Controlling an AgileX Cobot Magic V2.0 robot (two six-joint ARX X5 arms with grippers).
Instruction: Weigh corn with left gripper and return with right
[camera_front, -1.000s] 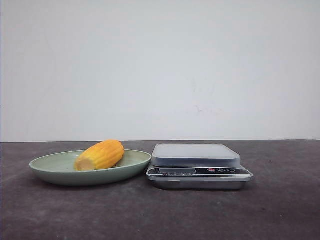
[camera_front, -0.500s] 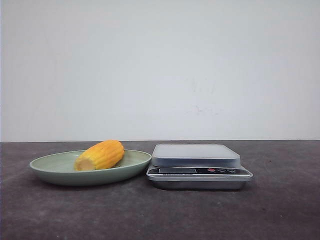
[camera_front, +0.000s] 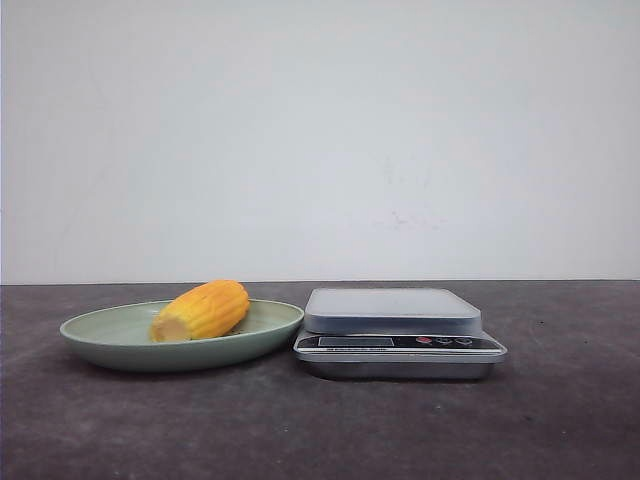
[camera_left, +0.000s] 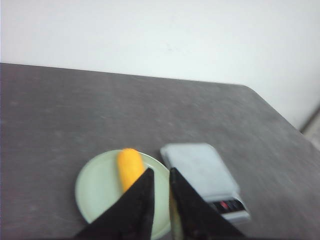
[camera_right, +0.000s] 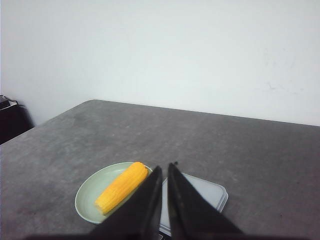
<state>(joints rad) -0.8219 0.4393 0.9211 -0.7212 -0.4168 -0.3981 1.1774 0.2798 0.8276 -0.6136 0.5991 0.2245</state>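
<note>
The corn (camera_front: 200, 310), a short yellow-orange cob with a paler cut end, lies in a pale green plate (camera_front: 272, 328) on the left of the table. A silver kitchen scale (camera_front: 392, 312) stands right beside the plate, with nothing on its platform. Neither gripper shows in the front view. In the left wrist view my left gripper (camera_left: 160, 171) hovers high above the plate (camera_left: 97, 185) and corn (camera_left: 129, 167), its jaws nearly together and holding nothing. In the right wrist view my right gripper (camera_right: 165, 166) hovers above the corn (camera_right: 122, 187) and scale (camera_right: 205, 192), its jaws together and holding nothing.
The dark grey table (camera_front: 560, 420) stands against a white wall. Its far edge and a rounded corner show in the wrist views. The scale's display and buttons (camera_front: 440, 341) face the front. A dark object (camera_right: 10, 122) stands beyond the table's edge.
</note>
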